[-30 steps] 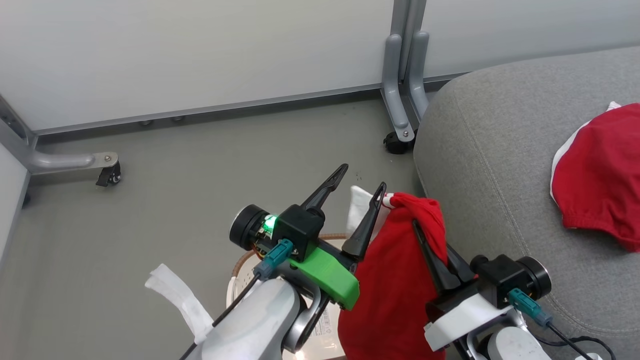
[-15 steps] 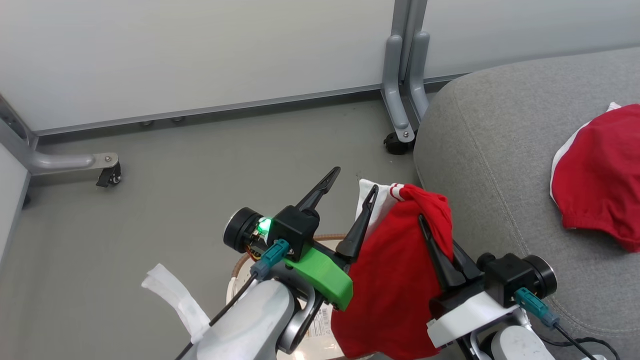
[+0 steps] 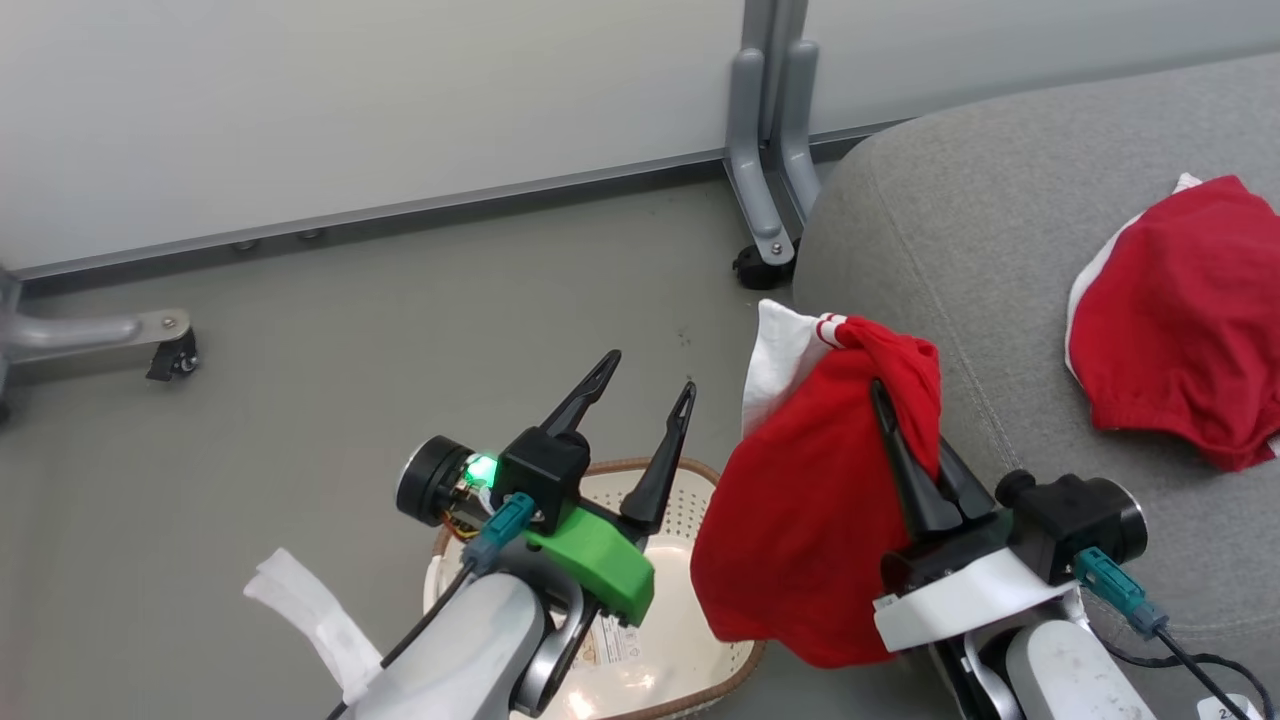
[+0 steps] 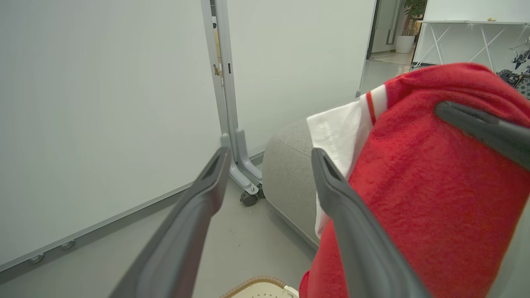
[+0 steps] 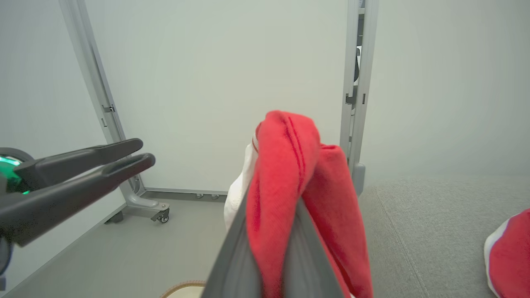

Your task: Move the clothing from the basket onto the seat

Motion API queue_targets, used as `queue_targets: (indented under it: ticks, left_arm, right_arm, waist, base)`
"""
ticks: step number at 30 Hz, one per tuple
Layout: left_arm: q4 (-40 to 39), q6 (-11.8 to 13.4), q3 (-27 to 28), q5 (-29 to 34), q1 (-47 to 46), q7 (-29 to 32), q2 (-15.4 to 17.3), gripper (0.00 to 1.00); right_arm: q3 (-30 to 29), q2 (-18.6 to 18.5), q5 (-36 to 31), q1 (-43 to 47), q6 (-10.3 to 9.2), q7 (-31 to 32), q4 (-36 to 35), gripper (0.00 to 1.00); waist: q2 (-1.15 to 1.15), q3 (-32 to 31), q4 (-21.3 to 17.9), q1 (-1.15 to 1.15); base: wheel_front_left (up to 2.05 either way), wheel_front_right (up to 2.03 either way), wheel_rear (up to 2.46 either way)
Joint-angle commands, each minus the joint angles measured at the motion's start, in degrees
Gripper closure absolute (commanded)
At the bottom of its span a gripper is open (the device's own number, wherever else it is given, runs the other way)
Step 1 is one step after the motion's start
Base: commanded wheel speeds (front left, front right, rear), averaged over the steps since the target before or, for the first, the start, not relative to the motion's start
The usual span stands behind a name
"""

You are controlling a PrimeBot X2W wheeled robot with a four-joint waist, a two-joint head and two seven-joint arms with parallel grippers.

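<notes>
My right gripper [image 3: 905, 430] squeezes the red clothing [image 3: 800, 520] beside the seat [image 3: 950, 250] — my left gripper [image 3: 648, 373] is apart, holding nothing.

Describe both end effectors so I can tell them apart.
Left end effector: green cover, lit green light. Right end effector: white bracket. Both: two long dark tapered fingers, black housing, teal connector with black cable, pale forearm.

Bare seat [image 3: 1000, 250] lies open between hanging garment [image 3: 810, 500] and lying garment [image 3: 1180, 320]; partition leg [image 3: 765, 200] stands at its corner.
</notes>
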Motion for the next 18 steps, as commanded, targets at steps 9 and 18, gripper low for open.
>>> queue_targets:
  ticks: [9,18]
  left_arm:
    - [-2.05,1.03,4.51,0.62,4.64,-1.49,3.9,0.0]
    - [-12.14,1.42,12.28,3.89,12.54,-1.35,5.95,0.0]
  right_arm:
    - [-4.22,-0.14,-0.13,-1.16,-0.06,-0.01,-5.9,1.0]
    - [-9.35,-0.26,-0.37,1.52,-0.06,-0.01,-10.77,1.0]
  waist:
    - [0.0,4.63,-9.78,0.0]
    - [0.0,7.78,-18.25,0.0]
  base:
    - [0.0,0.0,0.0]
    - [0.0,0.0,0.0]
